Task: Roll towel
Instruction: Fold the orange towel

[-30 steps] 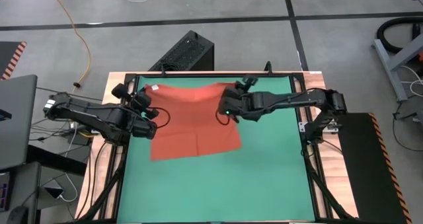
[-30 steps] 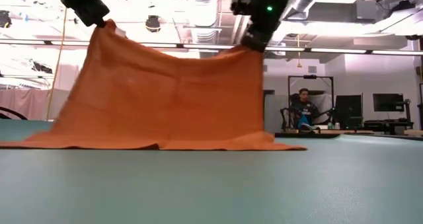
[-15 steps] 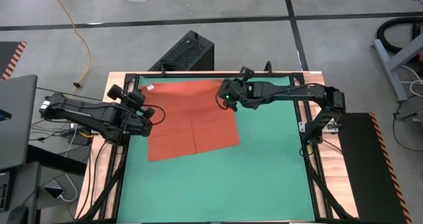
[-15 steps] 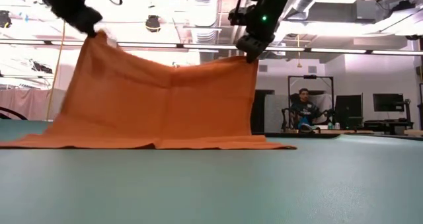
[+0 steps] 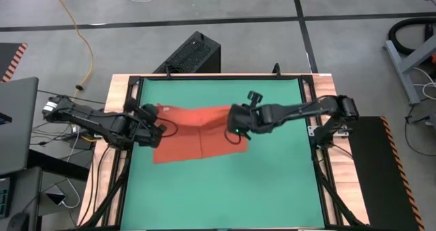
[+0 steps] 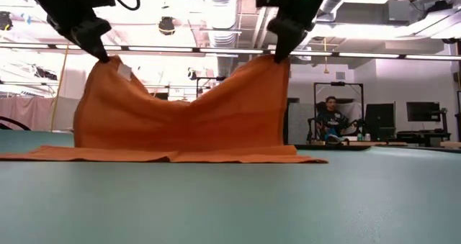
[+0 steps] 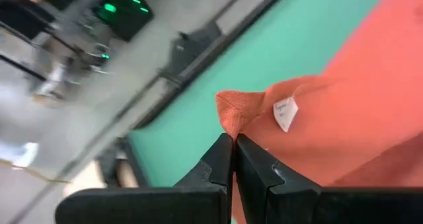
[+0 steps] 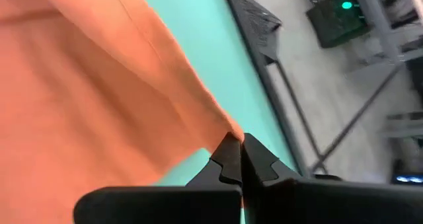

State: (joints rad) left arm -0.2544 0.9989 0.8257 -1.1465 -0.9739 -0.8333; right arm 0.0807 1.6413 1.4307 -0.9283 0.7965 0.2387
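**Q.** How did the towel look, and where was it?

**A.** It was one rust-orange cloth, soft and matt. Its near part lay flat on the green worktop, left of the middle. Its far edge hung in the air from two raised corners and sagged between them, as the low view showed. A small white tag sat just beside the corner that my left claw held. A straight fold line ran down the cloth near its middle.

**Q.** How were your arms posed?

**A.** My left arm reached in from the worktop's left side. My left claw was pinched tight on the towel's left corner, fingers pressed together with cloth between the tips. My right arm stretched in from the right side, low and nearly level. My right claw was likewise clamped on the towel's right corner, fingers together. Both claws stood above the surface, the right slightly higher in the low view.

**Q.** What did you count?

**A.** One towel, one tag, two arms, two claws, both gripping. One person sat well behind the worktop.
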